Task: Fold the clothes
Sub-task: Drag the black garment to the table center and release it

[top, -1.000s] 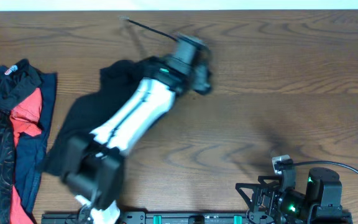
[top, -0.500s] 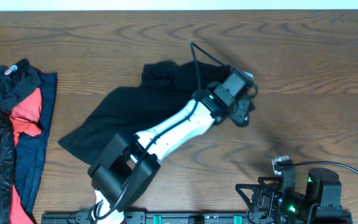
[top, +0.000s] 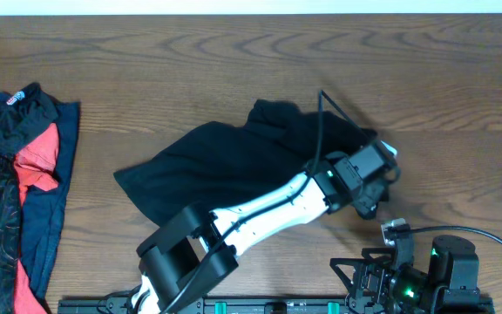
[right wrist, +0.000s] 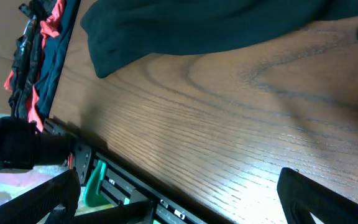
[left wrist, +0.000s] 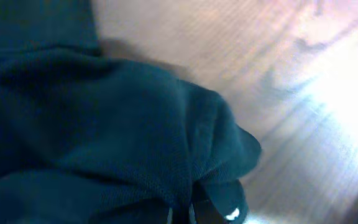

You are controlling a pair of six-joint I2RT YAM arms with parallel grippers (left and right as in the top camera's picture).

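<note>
a heap of red, navy and patterned clothes (top: 16,174) lies well left of the black shirt (top: 225,161), which is crumpled on the wooden table (top: 460,87). at the shirt's right edge the left gripper (top: 369,185) is clamped tight, apparently on a bunched fold. right of the shirt, the right gripper (top: 362,275) gapes wide, empty.

The left arm (top: 268,202) has white tubular links set between black joint housings, with a chunky black block (top: 186,257) at its lower joint and a small green light (top: 328,174) near the wrist. A thin black cable (top: 320,122) runs off that wrist. The right arm (top: 447,270), at the near right corner of the bench (top: 425,70), is black all over, with green lights (top: 403,286), a looped black cable (top: 460,228) and a small pale connector (top: 394,228). Its fingers (right wrist: 39,199) are dark and blunt.
</note>
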